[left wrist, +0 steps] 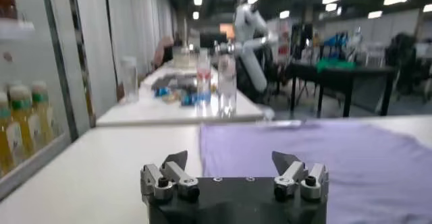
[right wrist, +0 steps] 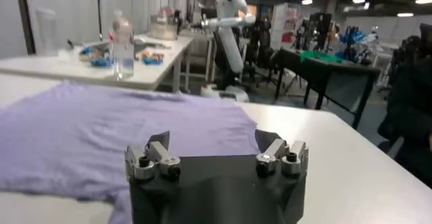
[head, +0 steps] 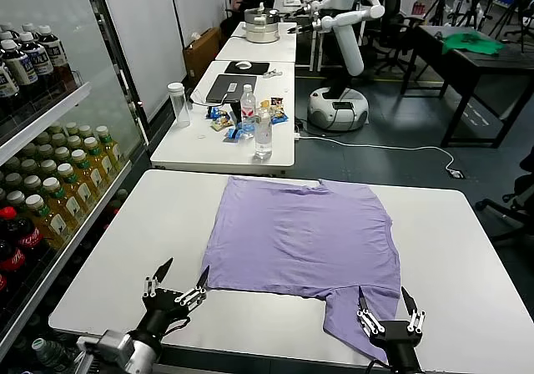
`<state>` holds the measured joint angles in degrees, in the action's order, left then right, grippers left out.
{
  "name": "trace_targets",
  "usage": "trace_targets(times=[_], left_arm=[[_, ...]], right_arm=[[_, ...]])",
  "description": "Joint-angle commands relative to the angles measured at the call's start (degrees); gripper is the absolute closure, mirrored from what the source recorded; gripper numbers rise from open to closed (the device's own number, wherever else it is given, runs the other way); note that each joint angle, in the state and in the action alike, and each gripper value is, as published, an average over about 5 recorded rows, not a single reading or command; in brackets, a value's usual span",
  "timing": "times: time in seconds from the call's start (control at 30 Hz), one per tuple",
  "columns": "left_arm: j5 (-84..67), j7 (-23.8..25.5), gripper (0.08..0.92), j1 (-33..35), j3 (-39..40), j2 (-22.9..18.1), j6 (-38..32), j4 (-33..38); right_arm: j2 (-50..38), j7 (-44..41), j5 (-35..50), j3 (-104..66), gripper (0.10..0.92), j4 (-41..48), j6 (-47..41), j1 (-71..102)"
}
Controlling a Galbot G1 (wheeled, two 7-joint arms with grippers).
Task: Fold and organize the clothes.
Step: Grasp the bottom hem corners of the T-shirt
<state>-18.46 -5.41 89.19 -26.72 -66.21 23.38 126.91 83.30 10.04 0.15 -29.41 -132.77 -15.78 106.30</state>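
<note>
The lavender T-shirt [head: 300,236] lies spread flat on the white table [head: 125,257], collar toward the right side, one sleeve hanging toward the near edge at the right. My left gripper [head: 178,275] is open and empty, just left of the shirt's near left corner. My right gripper [head: 385,297] is open and empty, over the near right sleeve. In the left wrist view the left gripper [left wrist: 231,160] faces the shirt [left wrist: 317,158] low over the table. In the right wrist view the right gripper [right wrist: 214,142] hovers over the purple fabric [right wrist: 94,137].
A second white table [head: 238,132] stands behind with a clear bottle [head: 264,132], a cup [head: 177,103], snacks and a laptop. Shelves of drink bottles [head: 50,190] line the left side. Another robot [head: 342,48] and a dark table with green cloth [head: 471,44] stand farther back.
</note>
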Motion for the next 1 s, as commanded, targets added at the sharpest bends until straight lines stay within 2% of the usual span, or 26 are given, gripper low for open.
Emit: trace_targets(times=[0.03, 0.27, 0.77, 0.87, 1.0], left_arm=[[0.8, -3.2, 0.177, -8.6, 4.1, 1.7, 10.0, -7.8], [2.9, -2.6, 0.177, -9.6, 6.6, 1.7, 10.0, -9.6], [3.0, -2.2, 0.177, -8.0, 8.1, 1.6, 10.0, -10.0], [2.0, -2.3, 0.197, -7.6, 8.1, 1.5, 10.0, -9.6], [0.9, -2.1, 0.289, -7.3, 8.2, 1.4, 10.0, -9.3]], right_arm=[[0.1, 0.4, 1.7, -0.9, 0.203, 4.2, -3.9, -2.6], [0.4, 1.5, 5.3, -1.3, 0.203, 8.5, -4.4, -6.5], [0.1, 1.5, 9.3, -0.4, 0.21, 10.8, -5.3, -7.9], [-0.1, 1.2, 10.2, 0.1, 0.262, 11.2, -5.7, -7.8], [-0.5, 0.9, 11.7, 0.3, 0.371, 11.4, -6.2, -7.5]])
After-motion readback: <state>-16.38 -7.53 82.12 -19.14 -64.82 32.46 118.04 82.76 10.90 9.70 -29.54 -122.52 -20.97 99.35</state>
